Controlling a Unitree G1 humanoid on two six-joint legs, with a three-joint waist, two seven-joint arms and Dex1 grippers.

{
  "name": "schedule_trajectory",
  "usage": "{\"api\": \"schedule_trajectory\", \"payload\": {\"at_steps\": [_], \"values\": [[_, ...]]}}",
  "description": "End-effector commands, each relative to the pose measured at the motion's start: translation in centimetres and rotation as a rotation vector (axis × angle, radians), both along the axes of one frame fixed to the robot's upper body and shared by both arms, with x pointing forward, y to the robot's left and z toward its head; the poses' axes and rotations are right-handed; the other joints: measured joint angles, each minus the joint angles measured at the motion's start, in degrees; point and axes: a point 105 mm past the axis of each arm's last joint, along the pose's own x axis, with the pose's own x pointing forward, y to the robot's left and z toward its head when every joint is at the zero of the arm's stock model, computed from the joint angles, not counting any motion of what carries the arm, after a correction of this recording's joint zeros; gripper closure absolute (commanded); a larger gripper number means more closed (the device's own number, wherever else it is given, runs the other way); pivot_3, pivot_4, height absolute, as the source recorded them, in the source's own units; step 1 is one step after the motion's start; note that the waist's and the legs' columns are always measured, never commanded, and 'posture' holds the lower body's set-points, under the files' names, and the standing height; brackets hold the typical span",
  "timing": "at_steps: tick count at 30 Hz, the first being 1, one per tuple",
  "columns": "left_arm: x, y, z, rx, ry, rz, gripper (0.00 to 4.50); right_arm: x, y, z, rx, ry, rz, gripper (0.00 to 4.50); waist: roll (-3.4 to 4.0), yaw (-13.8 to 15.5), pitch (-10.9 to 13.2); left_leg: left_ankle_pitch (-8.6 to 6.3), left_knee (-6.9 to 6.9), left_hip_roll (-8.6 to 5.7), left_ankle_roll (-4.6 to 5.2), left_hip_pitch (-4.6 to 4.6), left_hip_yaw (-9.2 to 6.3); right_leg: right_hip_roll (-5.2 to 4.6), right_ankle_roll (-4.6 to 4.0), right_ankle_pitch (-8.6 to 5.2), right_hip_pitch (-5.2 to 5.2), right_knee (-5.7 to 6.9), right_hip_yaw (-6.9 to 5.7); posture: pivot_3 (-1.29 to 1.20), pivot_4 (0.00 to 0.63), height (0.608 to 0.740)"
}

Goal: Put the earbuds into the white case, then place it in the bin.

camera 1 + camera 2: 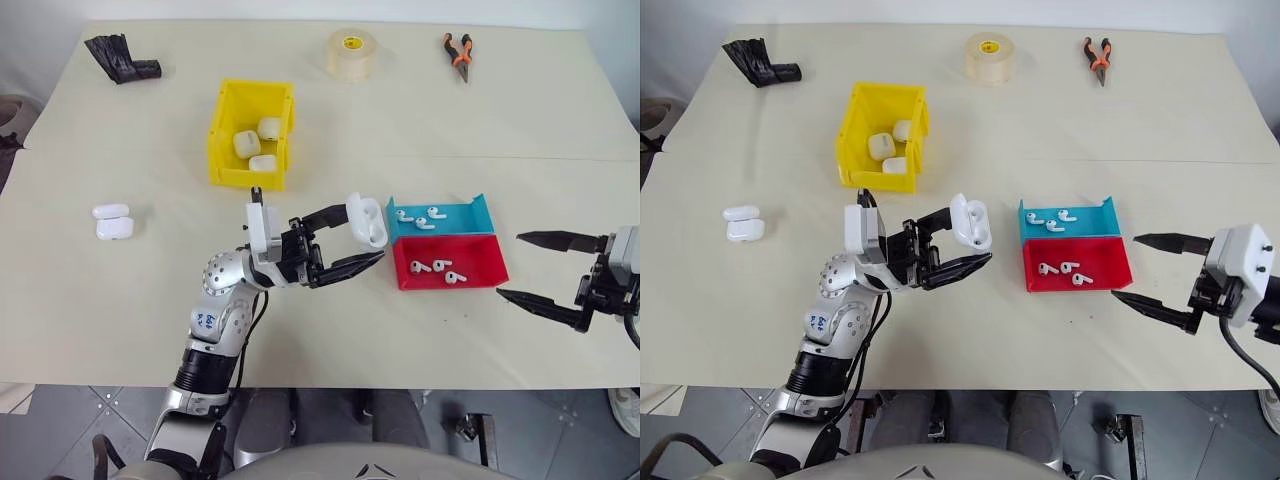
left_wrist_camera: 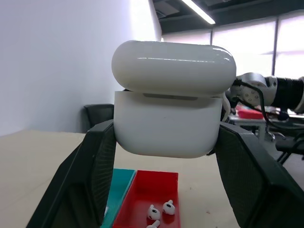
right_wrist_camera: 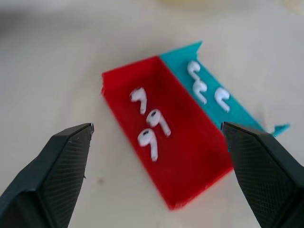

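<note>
The case [image 1: 367, 220], glossy white and rounded with its hinged lid ajar, sits at frame centre clamped between the ribbed black fingers of the left gripper [image 1: 366, 239]. The right gripper [image 1: 522, 266], at the right edge, has its fingers spread wide and empty, well apart from the case. Just right of the case lie a shallow blue tray [image 1: 478, 212] and a shallow red tray [image 1: 500, 266], touching, each holding three tiny white earbuds [image 1: 437, 267] with short stems. The bin [image 1: 227, 140], bright yellow plastic with tall walls, stands at upper centre-left with three closed cases inside. The held case's interior is visible from above.
</note>
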Motion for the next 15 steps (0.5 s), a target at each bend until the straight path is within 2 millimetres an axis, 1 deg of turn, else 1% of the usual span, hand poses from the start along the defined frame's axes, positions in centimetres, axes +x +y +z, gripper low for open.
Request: {"api": "schedule_trajectory", "payload": {"at_steps": [1, 7, 10, 15], "values": [[-0.5, -0.3, 0.2, 0.01, -0.062, -0.025, 1.71, 0.4, 0.2, 0.7, -0.08, 0.012, -0.026, 0.0, 0.01, -0.1, 0.0, 0.0, 0.0, 0.0, 0.0, 0.01, 0.0, 0.0, 0.0, 0.0, 0.0, 0.0, 0.0, 0.0, 0.15, 0.74], [-0.9, -0.8, -0.8, 0.053, -0.033, -0.034, 1.71, 1.7, 2.7, -0.6, -0.215, 0.157, -0.014, 0.0, 0.02, -0.1, 0.0, 0.0, 0.07, 0.02, 0.0, 0.0, -0.07, -0.01, 0.0, 0.0, 0.0, 0.04, 0.01, 0.0, 0.15, 0.74], [-1.3, -0.8, -1.3, 0.085, -0.014, -0.046, 1.71, 2.3, 3.4, -1.1, -0.288, 0.228, -0.038, 0.0, 0.02, 0.0, 0.0, -0.01, 0.11, -0.01, 0.02, -0.04, -0.11, -0.04, 0.0, 0.0, 0.0, 0.04, 0.01, 0.0, 0.15, 0.74], [-1.5, -1.0, -1.4, 0.093, -0.008, -0.057, 1.71, 3.2, 4.7, -1.9, -0.381, 0.273, -0.025, 0.0, 0.01, 0.0, 0.0, -0.02, 0.13, 0.0, 0.03, -0.13, -0.2, -0.06, -0.01, 0.0, -0.01, -0.01, -0.09, 0.0, 0.15, 0.74]]}}
